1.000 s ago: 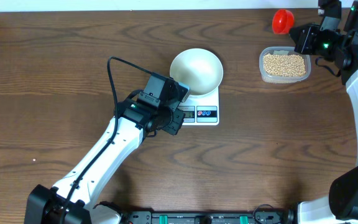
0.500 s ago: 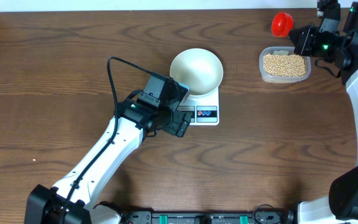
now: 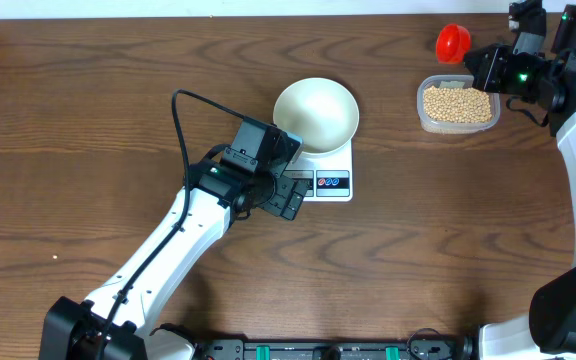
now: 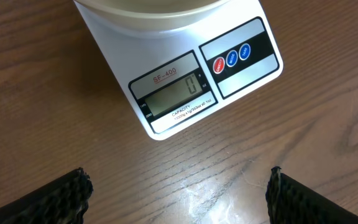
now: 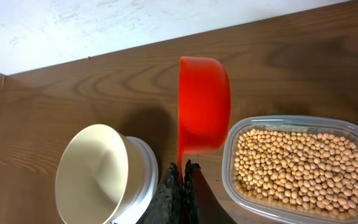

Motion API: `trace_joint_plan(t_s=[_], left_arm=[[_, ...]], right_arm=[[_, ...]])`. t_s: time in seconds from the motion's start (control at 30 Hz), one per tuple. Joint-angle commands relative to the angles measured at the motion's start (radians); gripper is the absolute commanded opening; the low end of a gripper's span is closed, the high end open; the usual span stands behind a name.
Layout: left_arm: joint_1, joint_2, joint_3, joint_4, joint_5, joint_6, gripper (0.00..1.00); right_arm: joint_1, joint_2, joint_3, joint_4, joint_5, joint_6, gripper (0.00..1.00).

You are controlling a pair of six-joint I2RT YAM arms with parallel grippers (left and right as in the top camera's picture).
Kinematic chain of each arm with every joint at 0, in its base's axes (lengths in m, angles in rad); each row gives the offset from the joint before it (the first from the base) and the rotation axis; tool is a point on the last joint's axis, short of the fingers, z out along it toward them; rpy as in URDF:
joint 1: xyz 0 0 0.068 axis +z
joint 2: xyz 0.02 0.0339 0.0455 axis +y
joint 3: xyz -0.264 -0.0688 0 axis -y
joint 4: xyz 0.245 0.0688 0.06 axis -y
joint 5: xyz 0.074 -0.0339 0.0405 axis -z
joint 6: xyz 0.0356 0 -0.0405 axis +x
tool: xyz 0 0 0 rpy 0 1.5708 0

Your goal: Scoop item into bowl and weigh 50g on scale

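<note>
— Where is the bowl [image 3: 315, 113] found?
— It is set on the scale [image 4: 185, 81], empty; a 0 is shown on the display [image 4: 178, 94].
— And the beans [image 3: 456, 103]?
— They are kept in a clear tub [image 3: 458, 128], well to the right of the scale on the surface [image 3: 88, 120].
— The hands?
— The left hand [image 4: 179, 193] is held just in front of the scale, fingers spread wide. The right hand [image 5: 182, 180] is clamped on a red scoop [image 5: 202, 102], far right of the scale.

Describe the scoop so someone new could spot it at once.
On the table, look at the far right corner, where a clear tub of beans sits. Just beyond the tub, the right gripper holds the scoop by its handle. It is the only bright red thing there: a small round cup.
</note>
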Motion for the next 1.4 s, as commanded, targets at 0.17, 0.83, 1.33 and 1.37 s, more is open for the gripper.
trace_joint_plan(t_s=[0.17,0.83,1.33,1.37], left_arm=[[0.002,0.011,-0.002,0.000,-0.016,0.006,0.92],[0.002,0.011,-0.002,0.000,-0.016,0.006,0.93],[0.002,0.011,-0.003,0.008,-0.036,0.006,0.93],[0.002,0.011,-0.002,0.008,-0.036,0.006,0.93]], right_arm=[[-0.007,-0.010,0.013,-0.019,0.000,-0.003,0.01],[-0.010,-0.011,0.022,-0.065,-0.001,-0.003,0.01],[-0.012,-0.011,0.133,-0.252,0.116,-0.045,0.01],[-0.012,-0.011,0.153,-0.276,0.141,-0.050,0.01]])
